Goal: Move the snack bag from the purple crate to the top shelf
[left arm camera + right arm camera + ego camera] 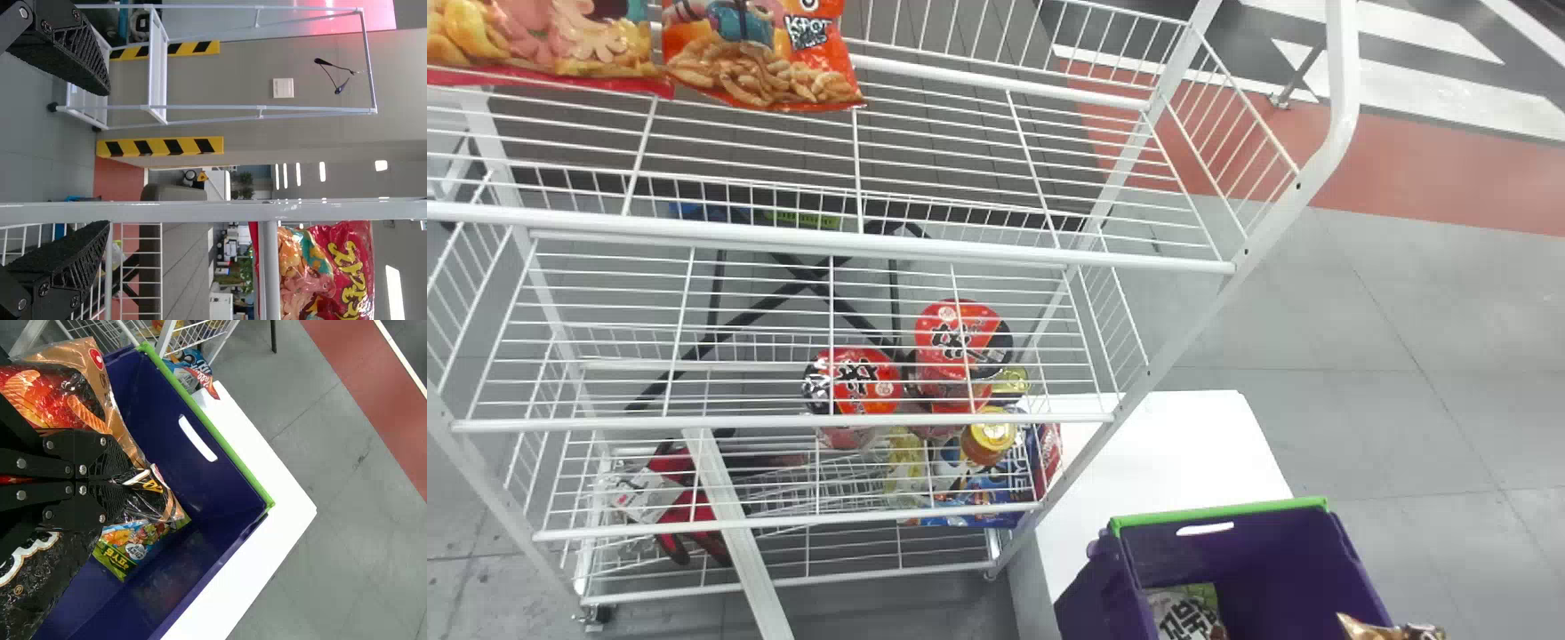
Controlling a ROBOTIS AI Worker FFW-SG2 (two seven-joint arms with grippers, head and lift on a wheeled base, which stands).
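Right there, pinching the snack bag in the right gripper, closed tight on crumpled black-and-copper wrapper! Holding it over the purple crate, with a green packet lying down inside. Resting on a white table, that crate, just beside the wire rack. Over to the left gripper: spread wide, gripping nothing, up by the rack. Then out to the top shelf, loaded at the robot's left with two bright snack packets, and below, stacked with red-topped tubs on a lower level.
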